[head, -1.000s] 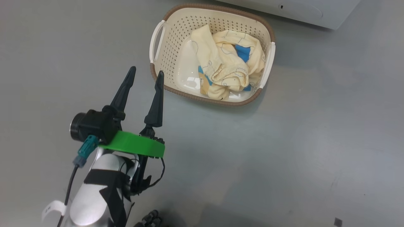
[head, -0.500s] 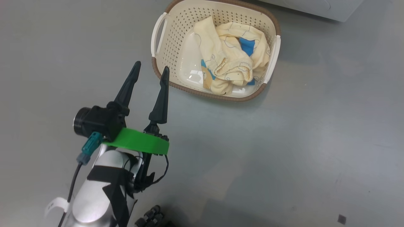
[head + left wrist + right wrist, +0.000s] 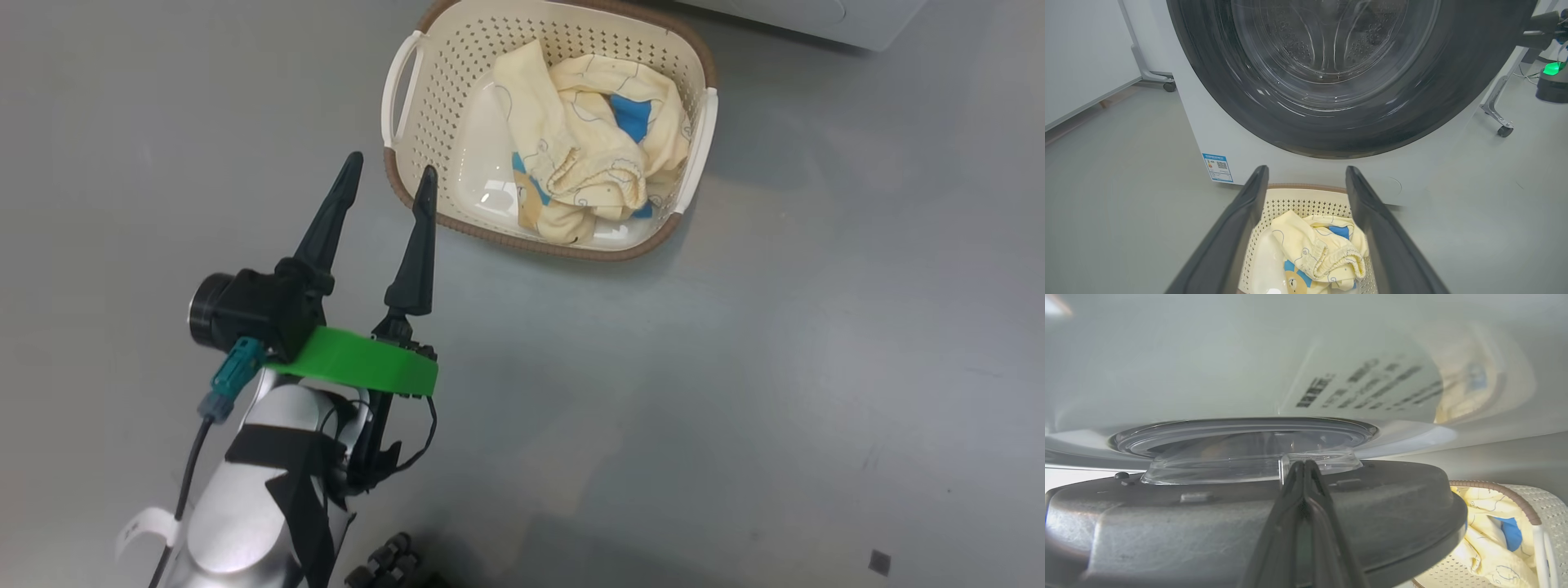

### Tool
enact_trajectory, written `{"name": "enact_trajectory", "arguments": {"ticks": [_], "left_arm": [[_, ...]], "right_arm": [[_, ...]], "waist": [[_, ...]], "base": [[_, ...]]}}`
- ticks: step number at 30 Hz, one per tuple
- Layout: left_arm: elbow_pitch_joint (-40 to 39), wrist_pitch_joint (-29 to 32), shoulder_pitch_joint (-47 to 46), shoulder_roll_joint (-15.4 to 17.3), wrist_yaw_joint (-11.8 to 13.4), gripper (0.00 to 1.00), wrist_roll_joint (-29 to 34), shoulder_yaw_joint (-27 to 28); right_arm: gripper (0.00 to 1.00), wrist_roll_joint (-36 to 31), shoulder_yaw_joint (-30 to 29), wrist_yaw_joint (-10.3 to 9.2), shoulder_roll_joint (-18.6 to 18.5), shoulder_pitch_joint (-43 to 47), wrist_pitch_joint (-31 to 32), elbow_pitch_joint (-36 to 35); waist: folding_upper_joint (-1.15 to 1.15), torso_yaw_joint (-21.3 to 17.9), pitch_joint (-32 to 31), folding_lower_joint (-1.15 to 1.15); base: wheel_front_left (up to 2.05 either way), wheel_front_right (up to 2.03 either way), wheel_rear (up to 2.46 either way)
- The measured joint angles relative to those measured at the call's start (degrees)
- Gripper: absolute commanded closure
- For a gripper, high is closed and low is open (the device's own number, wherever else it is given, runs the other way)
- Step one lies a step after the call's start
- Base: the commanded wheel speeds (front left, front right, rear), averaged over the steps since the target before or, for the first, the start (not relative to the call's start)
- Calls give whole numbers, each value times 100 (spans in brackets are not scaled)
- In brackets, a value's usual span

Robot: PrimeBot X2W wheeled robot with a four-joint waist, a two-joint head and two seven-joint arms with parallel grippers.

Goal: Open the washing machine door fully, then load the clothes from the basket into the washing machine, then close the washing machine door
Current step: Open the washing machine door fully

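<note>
The cream basket [image 3: 441, 106] stands on the grey floor with the pale yellow clothes [image 3: 588, 155] bundled in its right half. My left gripper [image 3: 390, 163] is open and empty, its fingertips by the basket's near-left corner. In the left wrist view it [image 3: 1306, 168] points over the basket [image 3: 1306, 204] and clothes [image 3: 1314, 249] at the washing machine [image 3: 1241, 151] and the black-rimmed washing machine door [image 3: 1216, 81]. My right gripper [image 3: 1300, 463] is shut, lying against the door's grey inner side [image 3: 1167, 522], in the narrow gap to the white front. The door looks ajar.
A blue energy sticker [image 3: 1218, 167] marks the machine's lower front corner. Wheeled stand legs [image 3: 1498, 118] flank the machine, with a white panel [image 3: 1086, 61] at the left and a green-lit device [image 3: 1551, 69] at the right. The machine's corner [image 3: 816, 16] shows beyond the basket.
The head view has shifted a little. My left gripper has crept slightly closer to the basket's near-left corner and has stayed open.
</note>
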Motion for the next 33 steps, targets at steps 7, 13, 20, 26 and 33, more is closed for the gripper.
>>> {"name": "enact_trajectory", "arguments": {"ticks": [7,13,20,26,33], "left_arm": [[1,0,-1,0,1,0,1,1],[1,0,-1,0,2,0,1,4],[20,0,1,0,2,0,2,4],[80,0,4,0,2,0,2,1],[112,0,7,0,2,0,2,2]], "right_arm": [[100,30,18,0,42,119,361,-93],[100,89,86,0,175,435,665,-279],[100,212,152,0,305,899,1000,-627],[100,363,226,0,383,1283,1362,-1009],[100,611,477,0,511,1740,1740,-1527]], "waist": [[0,-67,-36,0],[0,-133,-68,0],[0,-183,-159,0],[0,-208,-265,0],[0,-259,-376,0]], "base": [[0,0,0],[0,0,0],[0,0,0],[0,0,0],[0,0,0]]}}
